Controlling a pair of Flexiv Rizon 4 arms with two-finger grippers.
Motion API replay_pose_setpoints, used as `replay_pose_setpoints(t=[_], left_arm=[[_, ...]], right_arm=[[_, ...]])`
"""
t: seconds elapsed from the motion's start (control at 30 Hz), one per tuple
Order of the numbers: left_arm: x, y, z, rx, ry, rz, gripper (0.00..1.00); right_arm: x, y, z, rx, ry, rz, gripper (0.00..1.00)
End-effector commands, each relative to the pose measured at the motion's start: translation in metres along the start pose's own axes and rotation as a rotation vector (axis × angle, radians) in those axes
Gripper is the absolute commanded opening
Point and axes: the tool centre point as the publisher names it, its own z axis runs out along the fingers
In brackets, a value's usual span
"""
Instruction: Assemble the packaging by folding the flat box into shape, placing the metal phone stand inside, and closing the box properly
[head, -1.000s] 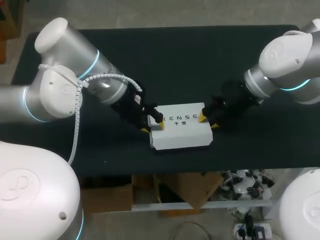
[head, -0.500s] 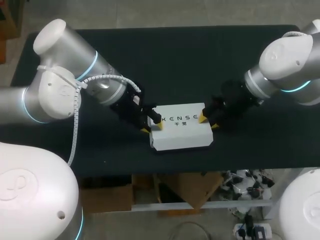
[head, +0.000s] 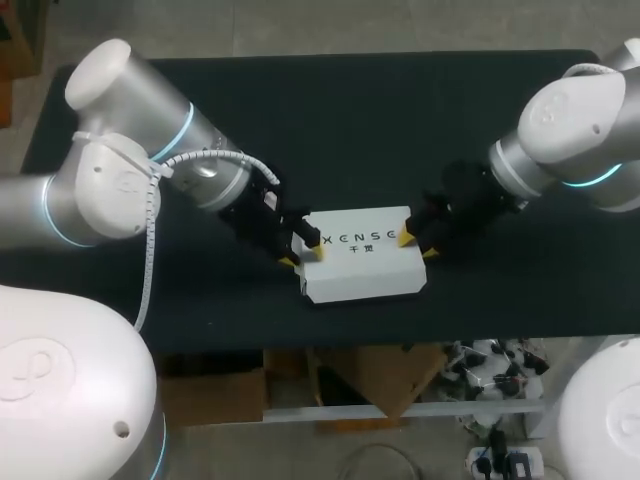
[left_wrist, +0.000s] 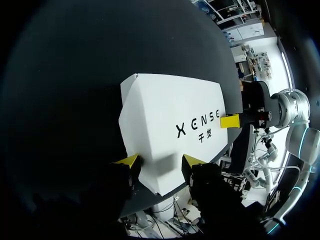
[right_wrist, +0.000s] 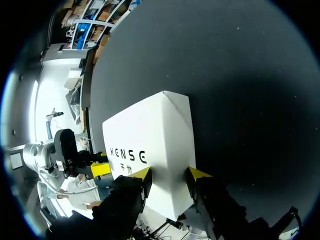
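The white box (head: 362, 262) lies closed and folded into shape on the black table (head: 350, 120), printed side up. My left gripper (head: 303, 251) is at its left end, shut on that end, one yellow tip on the top face and the other against the side. In the left wrist view the box (left_wrist: 170, 107) tapers in between the fingers of my left gripper (left_wrist: 160, 162). My right gripper (head: 416, 245) is shut on the right end. The right wrist view shows the box (right_wrist: 150, 130) pinched by my right gripper (right_wrist: 170, 174). No metal phone stand is visible.
The box sits near the table's front edge (head: 350, 340). Dark tabletop stretches behind the box and to both sides. Both arms come in low from the sides.
The left gripper's fingers have shifted slightly outward towards the box's left edge. The box and the right arm have stayed where they were.
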Motion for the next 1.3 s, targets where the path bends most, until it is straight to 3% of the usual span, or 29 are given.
replay_pose_setpoints(t=[0.03, 1.3], left_arm=[[-0.003, 0.002, 0.001, 0.003, -0.005, -0.007, 0.53], [-0.003, 0.007, -0.011, 0.019, -0.089, -0.002, 0.61]], right_arm=[[-0.005, -0.003, 0.003, -0.004, -0.012, 0.005, 0.46], [-0.005, -0.007, -0.008, -0.015, -0.050, -0.002, 0.46]])
